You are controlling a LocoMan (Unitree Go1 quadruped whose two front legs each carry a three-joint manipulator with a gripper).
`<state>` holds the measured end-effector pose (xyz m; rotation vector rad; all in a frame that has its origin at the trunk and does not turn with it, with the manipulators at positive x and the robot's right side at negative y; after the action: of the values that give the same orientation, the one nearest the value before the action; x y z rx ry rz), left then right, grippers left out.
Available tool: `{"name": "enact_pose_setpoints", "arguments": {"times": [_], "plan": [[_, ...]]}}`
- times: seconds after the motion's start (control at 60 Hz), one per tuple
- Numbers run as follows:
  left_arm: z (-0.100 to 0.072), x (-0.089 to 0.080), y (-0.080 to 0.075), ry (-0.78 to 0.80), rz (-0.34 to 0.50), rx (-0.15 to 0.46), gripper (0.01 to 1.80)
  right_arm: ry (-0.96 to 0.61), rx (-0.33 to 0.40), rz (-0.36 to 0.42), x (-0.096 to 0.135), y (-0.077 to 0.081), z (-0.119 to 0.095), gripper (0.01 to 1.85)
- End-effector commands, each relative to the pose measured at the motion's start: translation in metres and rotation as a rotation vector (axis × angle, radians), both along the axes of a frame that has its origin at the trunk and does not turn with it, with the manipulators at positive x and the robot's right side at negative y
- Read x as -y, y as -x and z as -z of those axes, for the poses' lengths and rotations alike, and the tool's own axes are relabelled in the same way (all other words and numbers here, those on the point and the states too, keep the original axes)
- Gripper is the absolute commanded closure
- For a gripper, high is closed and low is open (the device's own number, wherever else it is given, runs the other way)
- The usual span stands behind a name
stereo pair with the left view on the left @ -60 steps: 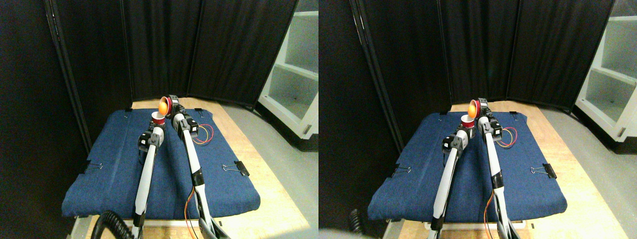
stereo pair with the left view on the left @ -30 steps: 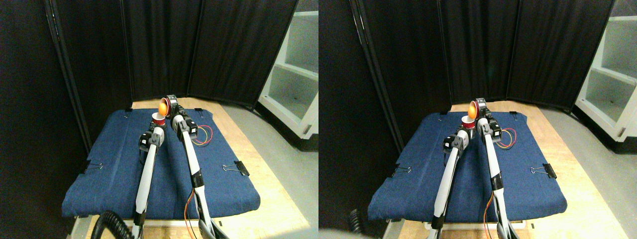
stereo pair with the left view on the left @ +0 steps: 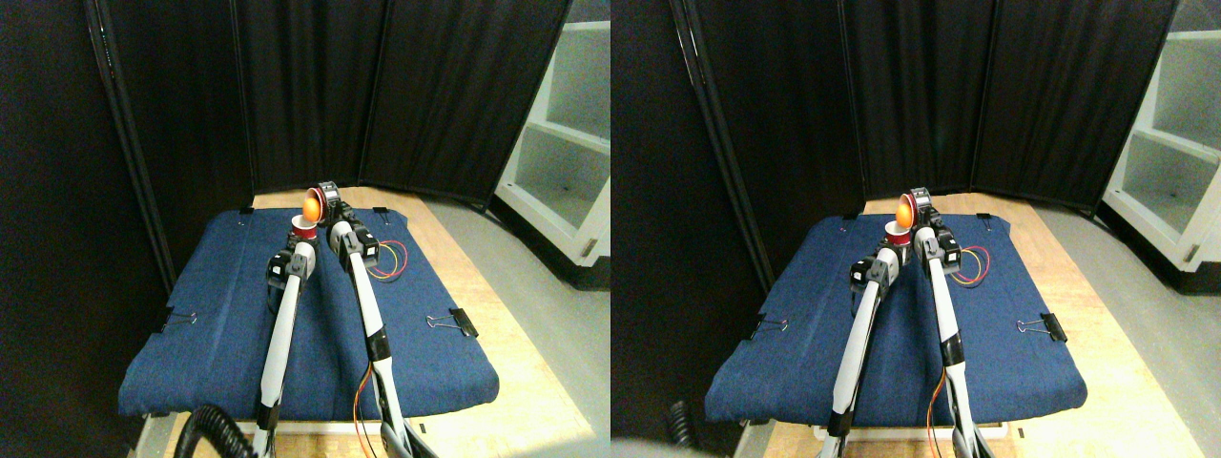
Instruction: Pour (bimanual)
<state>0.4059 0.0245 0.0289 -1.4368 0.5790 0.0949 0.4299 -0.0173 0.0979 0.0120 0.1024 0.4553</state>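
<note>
Stereo pair view: at the blue cloth's (stereo pair with the left view on the left: 191,315) twelve o'clock end, the right gripper (stereo pair with the left view on the left: 327,205) pinches a tipped red cup (stereo pair with the left view on the left: 321,200), its orange ball (stereo pair with the left view on the left: 312,205) at the lip, angled to drop into the upright red cup (stereo pair with the left view on the left: 302,227) clamped by the left gripper (stereo pair with the left view on the left: 299,243) at the same end.

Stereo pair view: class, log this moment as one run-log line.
phase: pour | right gripper: tipped red cup, orange ball at mouth | left gripper: upright red cup below
</note>
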Motion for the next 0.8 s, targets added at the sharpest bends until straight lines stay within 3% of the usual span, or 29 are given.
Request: {"name": "enact_pose_setpoints", "arguments": {"times": [0.017,0.267,0.567,0.633,0.8], "plan": [[-0.0081,0.0049,-0.0044,0.032,0.008,0.037,1.48,0.032,0.053,-0.026,-0.0047,0.0001,-0.0059,1.32],[-0.0077,0.0049,-0.0047,0.034,0.011,0.035,1.48,0.052,0.064,-0.060,-0.0060,0.0011,-0.0065,1.52],[-0.0080,0.0022,-0.0039,0.036,0.000,0.036,1.48,0.060,0.088,-0.080,-0.0092,0.0016,-0.0076,1.43],[-0.0082,0.0020,-0.0036,0.035,-0.003,0.035,1.48,0.050,0.090,-0.083,-0.0087,0.0008,-0.0070,1.48],[-0.0089,0.0021,-0.0030,0.028,0.006,0.039,1.48,-0.041,0.045,-0.050,-0.0050,0.0001,-0.0076,1.45]]}}
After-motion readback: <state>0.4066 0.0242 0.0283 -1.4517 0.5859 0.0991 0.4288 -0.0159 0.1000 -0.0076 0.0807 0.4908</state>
